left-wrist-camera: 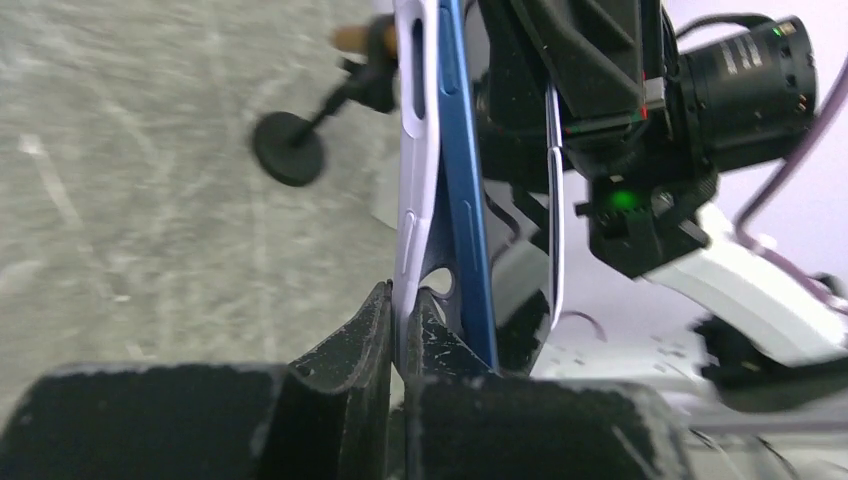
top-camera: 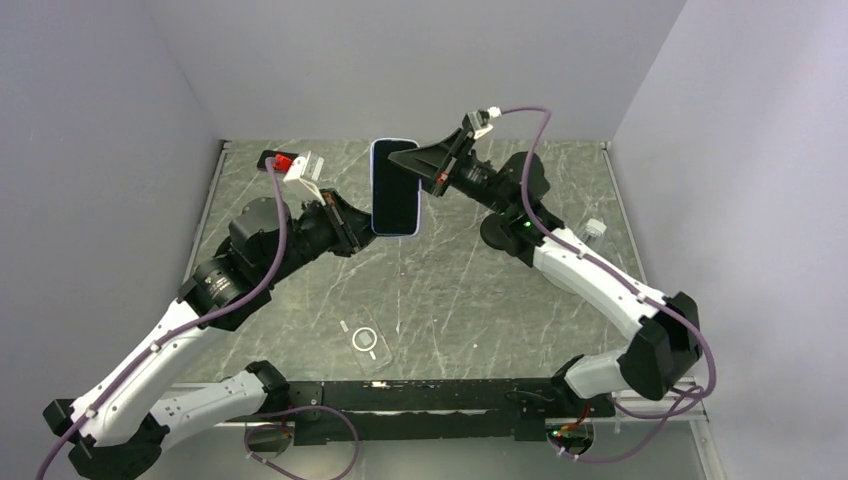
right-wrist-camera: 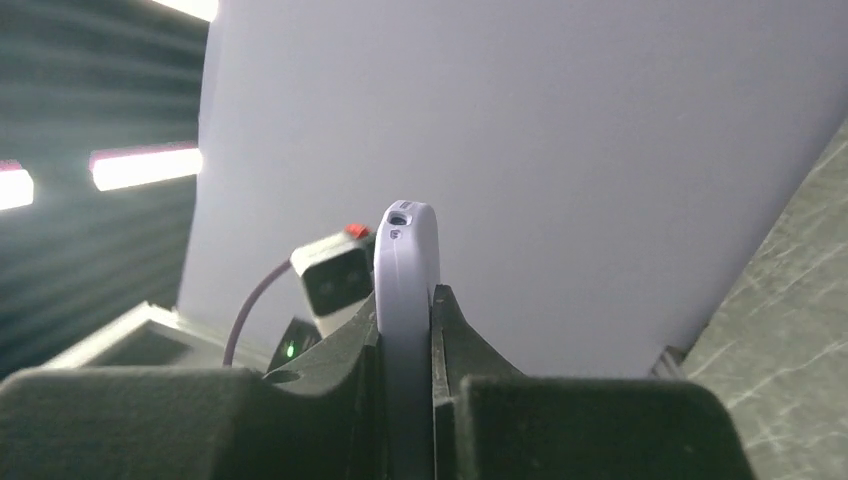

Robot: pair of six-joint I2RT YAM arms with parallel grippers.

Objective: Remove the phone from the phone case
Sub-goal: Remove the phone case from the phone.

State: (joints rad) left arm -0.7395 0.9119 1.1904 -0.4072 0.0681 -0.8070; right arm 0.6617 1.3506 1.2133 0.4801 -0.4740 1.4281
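Hanging in the air still in the phone case (top-camera: 368, 341), the phone (top-camera: 395, 190) shows its black screen and pale rim. Another, clear case lies flat on the table (top-camera: 480, 280), touching neither hand. The left hand (top-camera: 358, 228) is closed on the phone case's edge at the near end of the phone. Its wrist view shows the fingers pinching a pale lavender edge (left-wrist-camera: 412, 200), with a blue edge (left-wrist-camera: 465, 220) bowed away just beside it. The right hand (top-camera: 420, 163) is clamped on the far end of the phone in its case.
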